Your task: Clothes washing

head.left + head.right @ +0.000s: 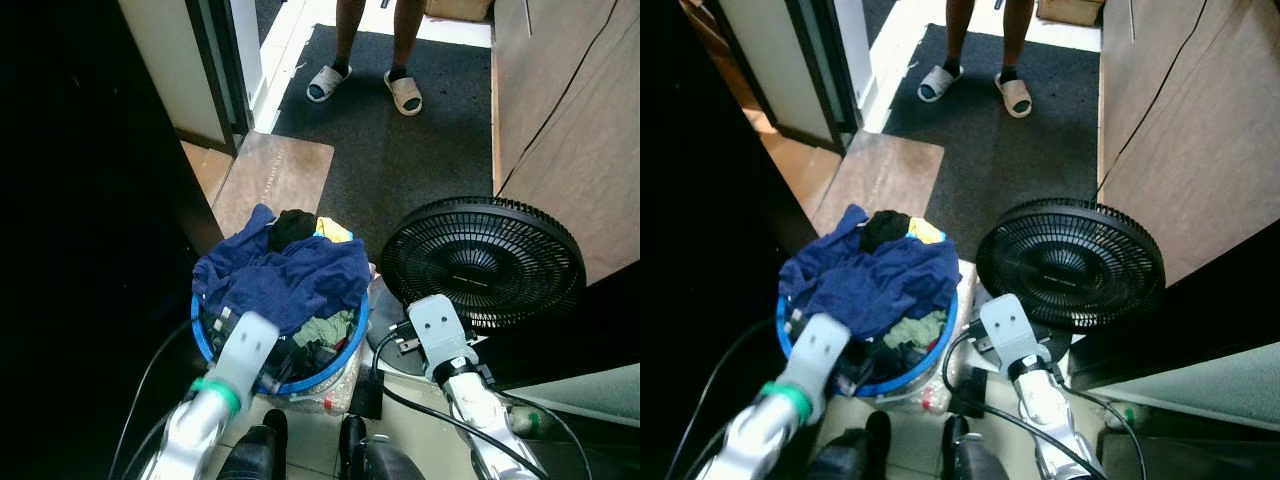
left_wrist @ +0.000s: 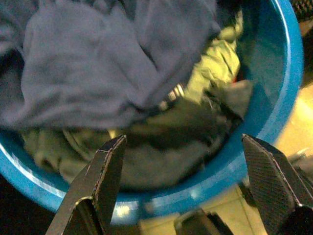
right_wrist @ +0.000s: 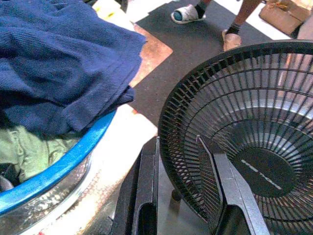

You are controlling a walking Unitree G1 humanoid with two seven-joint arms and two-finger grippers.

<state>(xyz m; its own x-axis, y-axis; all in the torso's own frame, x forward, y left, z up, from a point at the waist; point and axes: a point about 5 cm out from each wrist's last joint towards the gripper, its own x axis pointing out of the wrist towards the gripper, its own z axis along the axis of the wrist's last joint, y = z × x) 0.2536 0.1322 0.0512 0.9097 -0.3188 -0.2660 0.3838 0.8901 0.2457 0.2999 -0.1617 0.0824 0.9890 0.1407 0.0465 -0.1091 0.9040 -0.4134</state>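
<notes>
A blue basin (image 1: 360,322) on the floor holds a heap of clothes. A large dark blue cloth (image 1: 290,275) lies on top, with a black garment (image 1: 292,225) at the far side and a green one (image 1: 325,328) near the front. My left gripper (image 2: 182,139) hovers open over the basin's near left part, above the green and dark clothes (image 2: 195,112), with nothing between its fingers. My right gripper (image 3: 175,142) is open to the right of the basin rim (image 3: 63,166), pointing at the fan grille (image 3: 244,122) and holding nothing.
A black floor fan (image 1: 485,262) stands right beside the basin. A person's sandalled feet (image 1: 404,92) stand on the dark carpet (image 1: 400,170) ahead. A brown mat (image 1: 275,180) lies beyond the basin. A wooden cabinet (image 1: 570,120) lines the right, a dark panel (image 1: 90,200) the left.
</notes>
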